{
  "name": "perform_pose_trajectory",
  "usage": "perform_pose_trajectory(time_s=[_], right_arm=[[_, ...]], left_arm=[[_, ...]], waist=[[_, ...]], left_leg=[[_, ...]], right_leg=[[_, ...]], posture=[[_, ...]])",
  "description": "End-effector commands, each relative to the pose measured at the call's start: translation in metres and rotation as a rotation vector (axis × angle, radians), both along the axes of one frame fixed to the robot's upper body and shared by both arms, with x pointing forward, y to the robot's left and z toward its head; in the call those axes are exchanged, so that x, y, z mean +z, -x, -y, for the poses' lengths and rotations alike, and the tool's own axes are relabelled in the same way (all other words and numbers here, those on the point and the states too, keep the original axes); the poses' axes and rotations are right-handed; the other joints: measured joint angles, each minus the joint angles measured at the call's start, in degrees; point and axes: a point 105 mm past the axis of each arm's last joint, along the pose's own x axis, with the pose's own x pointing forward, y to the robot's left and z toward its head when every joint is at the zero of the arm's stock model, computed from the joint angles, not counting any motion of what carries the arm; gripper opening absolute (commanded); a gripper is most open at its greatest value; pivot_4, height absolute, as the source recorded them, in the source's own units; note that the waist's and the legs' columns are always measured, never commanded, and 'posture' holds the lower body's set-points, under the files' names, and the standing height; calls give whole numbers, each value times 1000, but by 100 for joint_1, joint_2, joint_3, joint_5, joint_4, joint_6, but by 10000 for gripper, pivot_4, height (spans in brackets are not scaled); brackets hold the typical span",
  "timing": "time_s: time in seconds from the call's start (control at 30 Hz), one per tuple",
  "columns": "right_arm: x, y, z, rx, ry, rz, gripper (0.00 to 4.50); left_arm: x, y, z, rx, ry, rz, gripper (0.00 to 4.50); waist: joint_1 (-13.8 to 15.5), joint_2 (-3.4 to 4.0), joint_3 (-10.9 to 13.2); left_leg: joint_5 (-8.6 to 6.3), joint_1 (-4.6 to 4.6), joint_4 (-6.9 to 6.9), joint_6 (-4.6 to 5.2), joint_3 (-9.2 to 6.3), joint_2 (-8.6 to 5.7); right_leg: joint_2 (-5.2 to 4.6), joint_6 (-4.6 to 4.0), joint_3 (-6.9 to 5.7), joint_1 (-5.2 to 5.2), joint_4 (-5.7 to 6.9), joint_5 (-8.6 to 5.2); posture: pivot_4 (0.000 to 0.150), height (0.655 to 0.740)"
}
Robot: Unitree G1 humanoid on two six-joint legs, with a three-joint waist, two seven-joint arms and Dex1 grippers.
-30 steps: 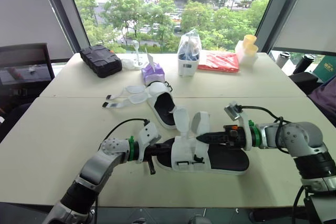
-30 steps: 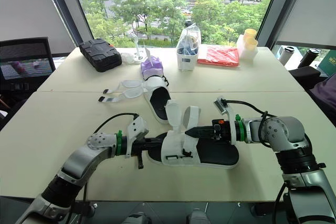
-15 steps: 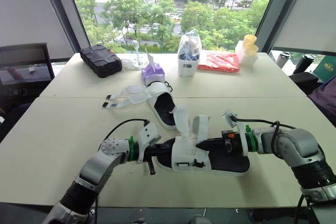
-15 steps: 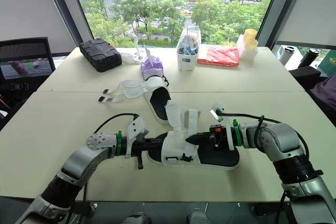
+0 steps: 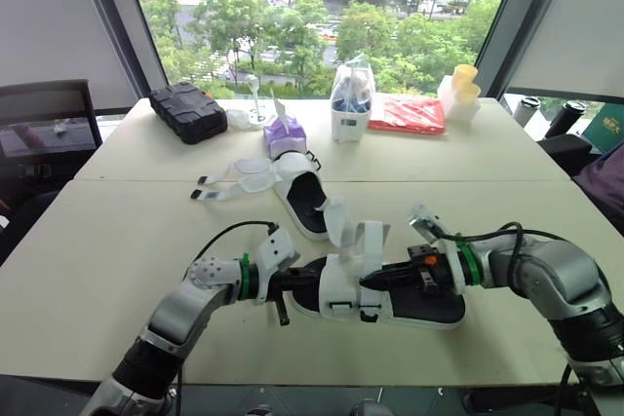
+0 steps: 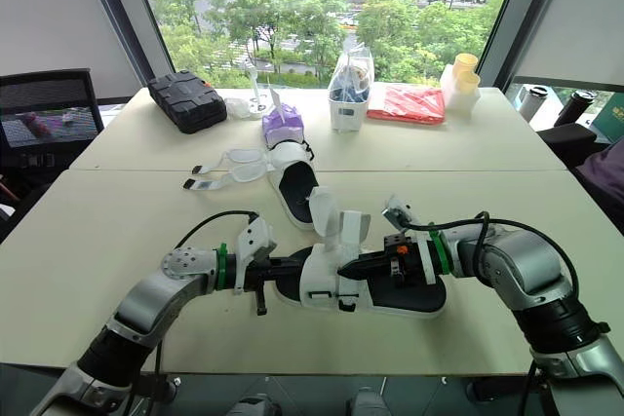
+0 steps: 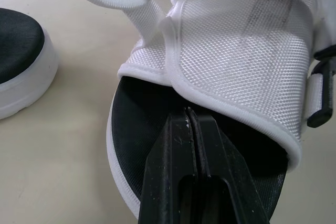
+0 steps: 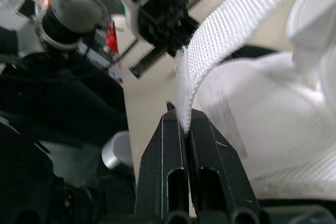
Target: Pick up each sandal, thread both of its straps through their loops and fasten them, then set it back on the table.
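Right tool (image 8: 185,116) clamped on a white strap (image 8: 231,24) of the near sandal (image 5: 339,284). Left tool (image 7: 190,115) has its fingers pressed together with nothing between, lying on the same sandal's black footbed at the opposite end. Sandal rests on the table (image 5: 107,241). Second sandal (image 5: 304,204) lies beyond both tools, straps loose.

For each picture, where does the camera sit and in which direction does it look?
Left eye view: on the head, facing forward and down over the table; both arms show, meeting at the near sandal.
Right eye view: beside it, same direction, same scene.
Left wrist view: on the left wrist, along the left gripper, shut, under the sandal's white upper.
Right wrist view: on the right wrist, along the right gripper, shut on a strap.
Shared: all four show that sandal.
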Motion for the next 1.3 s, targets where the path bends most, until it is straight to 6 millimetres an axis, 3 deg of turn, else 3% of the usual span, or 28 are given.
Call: perform_pose_trajectory(time_s=[0.03,0.1,0.33,0.4,0.5,0.6,0.73,0.87,1.3], right_arm=[[3,3,-1,27,22,40,300],[2,1,2,13,25,48,300],[18,-9,29,-113,21,109,34892],[24,-7,42,-161,16,100,34892],[30,11,58,-194,19,34,34892],[26,36,57,-185,12,-54,34892],[8,52,48,-190,11,-112,34892],[-5,58,38,-204,-3,-139,34892],[-21,55,17,-235,-75,-180,34892]], left_arm=[[6,0,2,-7,11,18,0],[6,0,2,-7,13,18,0],[5,2,3,-14,15,12,0],[4,3,3,-21,9,10,0],[2,5,4,-35,-7,4,0],[1,6,6,-48,-4,-6,0],[0,5,9,-58,-2,-9,0],[1,4,12,-72,0,-11,0],[2,1,12,-73,3,-5,0]], waist=[[1,0,0],[-1,0,0],[5,0,0],[23,0,0],[33,-1,0],[16,1,-1],[13,-2,0],[17,-1,0],[21,-1,0]], left_leg=[[0,0,0,0,0,0],[0,0,1,0,0,0],[0,0,2,0,0,-1],[0,0,3,0,0,-1],[0,-3,1,0,-1,-2],[-3,-4,-5,6,-2,0],[-4,-2,-1,7,2,1],[-4,-2,9,7,3,-1],[-4,-3,5,7,3,-2]], right_leg=[[0,0,0,0,0,0],[-1,0,0,0,0,0],[-2,-1,0,1,0,0],[-2,-1,0,1,0,0],[-2,-1,-1,2,-6,0],[-1,-1,-1,4,-16,0],[-1,-1,0,7,-18,0],[-2,1,0,15,-22,2],[-3,6,1,16,-30,7]], posture=[[1500,7400],[1500,7400],[1500,7400],[1500,7400],[1500,7400],[1500,7400],[1500,7400],[1500,7400],[1500,7400]])
